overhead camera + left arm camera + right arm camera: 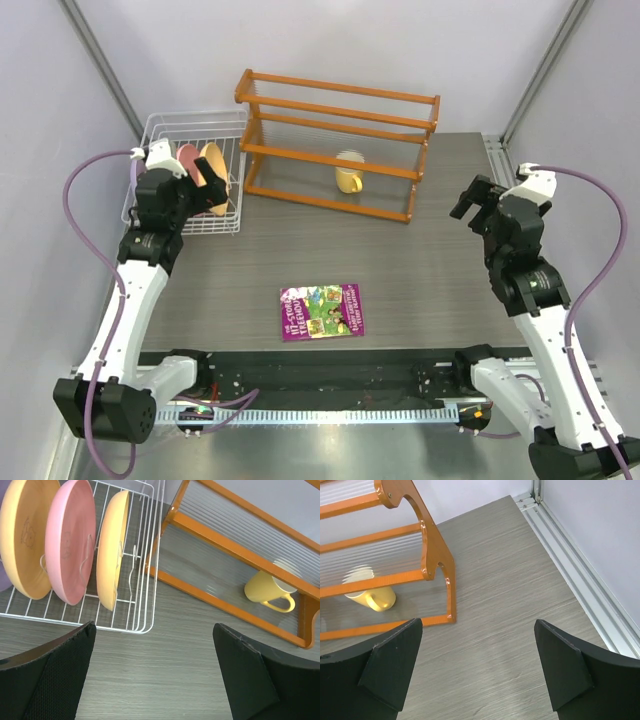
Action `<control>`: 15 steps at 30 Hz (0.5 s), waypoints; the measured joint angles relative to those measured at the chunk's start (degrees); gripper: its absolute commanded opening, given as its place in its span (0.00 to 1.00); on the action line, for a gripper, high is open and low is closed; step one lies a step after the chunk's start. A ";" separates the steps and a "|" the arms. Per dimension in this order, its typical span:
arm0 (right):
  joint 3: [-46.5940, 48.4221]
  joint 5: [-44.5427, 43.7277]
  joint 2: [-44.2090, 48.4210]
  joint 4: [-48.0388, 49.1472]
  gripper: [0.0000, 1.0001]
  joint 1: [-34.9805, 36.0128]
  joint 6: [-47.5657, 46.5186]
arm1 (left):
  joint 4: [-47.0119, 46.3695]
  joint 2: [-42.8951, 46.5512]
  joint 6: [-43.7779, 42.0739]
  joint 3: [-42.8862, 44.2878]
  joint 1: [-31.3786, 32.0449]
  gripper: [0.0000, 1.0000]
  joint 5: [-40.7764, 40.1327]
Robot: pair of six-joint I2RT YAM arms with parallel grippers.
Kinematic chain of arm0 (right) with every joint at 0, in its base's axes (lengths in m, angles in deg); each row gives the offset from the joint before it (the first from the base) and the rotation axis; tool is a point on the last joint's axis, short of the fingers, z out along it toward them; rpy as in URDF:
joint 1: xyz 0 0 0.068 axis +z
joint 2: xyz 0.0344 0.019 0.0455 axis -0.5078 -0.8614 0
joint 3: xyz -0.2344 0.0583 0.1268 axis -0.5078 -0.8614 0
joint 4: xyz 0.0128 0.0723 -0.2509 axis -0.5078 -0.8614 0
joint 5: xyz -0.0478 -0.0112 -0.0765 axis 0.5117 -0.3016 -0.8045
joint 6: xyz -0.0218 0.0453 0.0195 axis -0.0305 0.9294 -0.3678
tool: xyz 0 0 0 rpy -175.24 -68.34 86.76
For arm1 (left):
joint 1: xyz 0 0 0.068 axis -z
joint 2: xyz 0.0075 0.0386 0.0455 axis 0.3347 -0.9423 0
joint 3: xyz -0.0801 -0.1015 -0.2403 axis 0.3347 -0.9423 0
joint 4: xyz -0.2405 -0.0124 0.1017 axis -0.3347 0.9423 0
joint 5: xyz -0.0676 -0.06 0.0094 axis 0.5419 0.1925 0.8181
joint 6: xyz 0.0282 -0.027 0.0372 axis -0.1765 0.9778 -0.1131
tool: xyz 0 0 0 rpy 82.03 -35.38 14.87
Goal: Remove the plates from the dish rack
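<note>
The only print in view is on the flat purple rectangular picture book (322,311) lying on the grey wood-grain table (450,260). In the top view, its cover carries white block lettering at the left end; the larger line looks like "TREEHOU…", the rest is too small to read. The yellow-orange round plastic plate (25,535) between the purple and pink ones bears a faint outline drawing, with no legible letters.

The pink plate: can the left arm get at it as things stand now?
Probably yes. The left end effector is open just before the dish rack, with nothing between them. The pink plate stands on edge between two yellow plates, so the gap is narrow.
</note>
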 measured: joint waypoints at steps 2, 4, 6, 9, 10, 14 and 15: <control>0.00 0.39 -0.57 0.26 1.00 0.00 -0.15 | -0.20 -0.04 -0.31 0.00 0.00 0.99 -0.02; 0.00 0.98 -1.92 0.39 1.00 0.00 -0.17 | -0.94 -0.02 -0.79 0.00 0.00 0.99 0.81; -0.02 1.55 -3.45 0.50 1.00 0.00 -0.13 | -2.14 -0.02 -1.38 -0.13 0.00 1.00 2.91; -0.02 2.62 -6.64 0.46 1.00 0.00 0.09 | -3.41 -0.92 -2.69 0.00 0.00 0.98 6.49; -0.02 2.93 -7.26 0.46 1.00 0.00 0.11 | -2.69 -2.78 -3.02 1.44 -0.02 0.97 7.19; -0.02 4.20 -8.85 0.48 1.00 0.00 0.26 | -2.75 -12.92 -5.11 9.35 -0.11 0.98 8.81; -0.02 4.44 -9.11 0.48 1.00 0.00 0.26 | -3.45 -14.84 -5.42 9.81 -0.09 0.98 8.72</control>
